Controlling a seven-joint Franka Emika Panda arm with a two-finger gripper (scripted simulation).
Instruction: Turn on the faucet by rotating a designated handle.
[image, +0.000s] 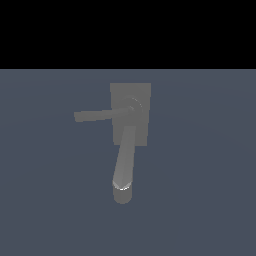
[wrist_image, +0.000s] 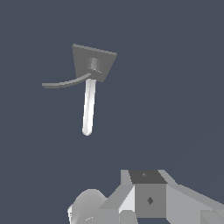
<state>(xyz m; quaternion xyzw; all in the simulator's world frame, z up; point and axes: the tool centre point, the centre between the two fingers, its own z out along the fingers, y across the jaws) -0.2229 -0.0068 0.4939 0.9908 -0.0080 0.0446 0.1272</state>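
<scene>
While the faucet (image: 130, 112) is sitting alone on the flat blue-grey floor (image: 210, 190) in the exterior view, we are seeing no arm in that picture at all. We are taking the rectangular base plate (image: 141, 90) as our landmark. The round hub (image: 134, 106) is sitting on the plate. The handle (image: 97, 115), a thin curved bar with a squared end, is jutting from that hub past the plate's edge toward the exterior view's left. The thick spout (image: 124, 165) is running from the hub off the plate's lower edge, ending in a rounded tip.

In the wrist view we are seeing the faucet (wrist_image: 92, 65) well apart from the robot, with the handle (wrist_image: 65, 82) and spout (wrist_image: 89, 107) both clear of it. Only part of the gripper (wrist_image: 148, 199) body is showing; its fingertips are out of the picture, so we cannot tell whether they are apart or together. Nothing is touching the handle.
</scene>
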